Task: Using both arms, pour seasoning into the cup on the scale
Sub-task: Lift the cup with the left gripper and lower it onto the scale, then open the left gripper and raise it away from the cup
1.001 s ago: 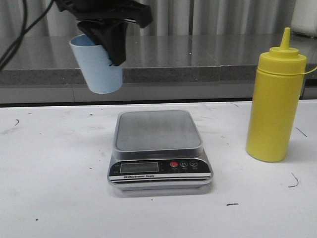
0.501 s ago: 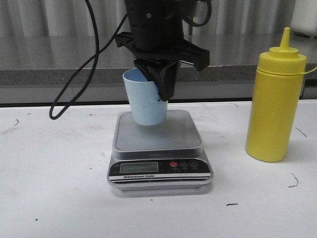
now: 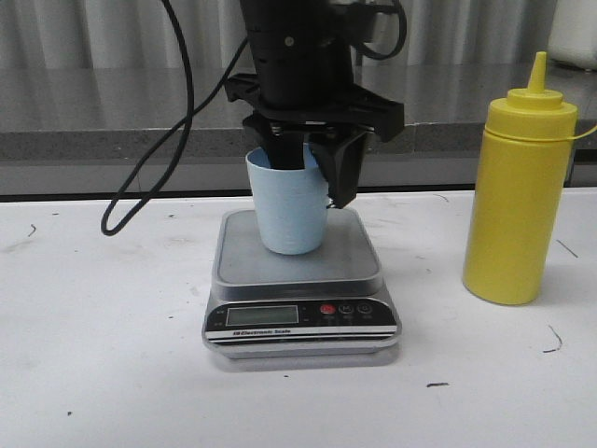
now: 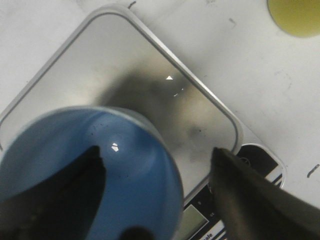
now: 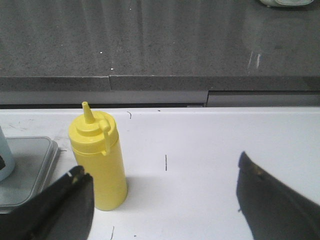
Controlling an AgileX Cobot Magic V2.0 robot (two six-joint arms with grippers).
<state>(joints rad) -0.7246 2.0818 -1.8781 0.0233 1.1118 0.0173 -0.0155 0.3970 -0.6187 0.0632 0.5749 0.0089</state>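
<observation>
Cup [image 3: 290,207] on the scale [image 3: 300,280] now, sitting on the steel platform toward its back half, and the left gripper [image 3: 312,168] is right over it from above. From the left wrist view one finger [image 4: 65,200] sits inside the cup's mouth and the other hangs outside, well off the wall, so the jaws look spread rather than pinching the rim; whether the inner finger touches the cup wall I cannot tell. That reads to me as a release: the cup stands upright on the plate so it can be weighed and filled, and the arm needs only to lift clear. Over on the right, the yellow bottle [image 3: 519,191] stands upright on the white table [image 3: 112,355], well apart from the scale, nozzle up and cap on. The right gripper [image 5: 165,200] faces it from the side in its own wrist view, jaws wide apart and empty, the bottle off toward one finger, not between them. Seems a sensible division: left arm places the cup, right arm takes the bottle. Pouring has not begun; the grasp on the bottle comes first, and the left arm above the cup's mouth would block the nozzle.
</observation>
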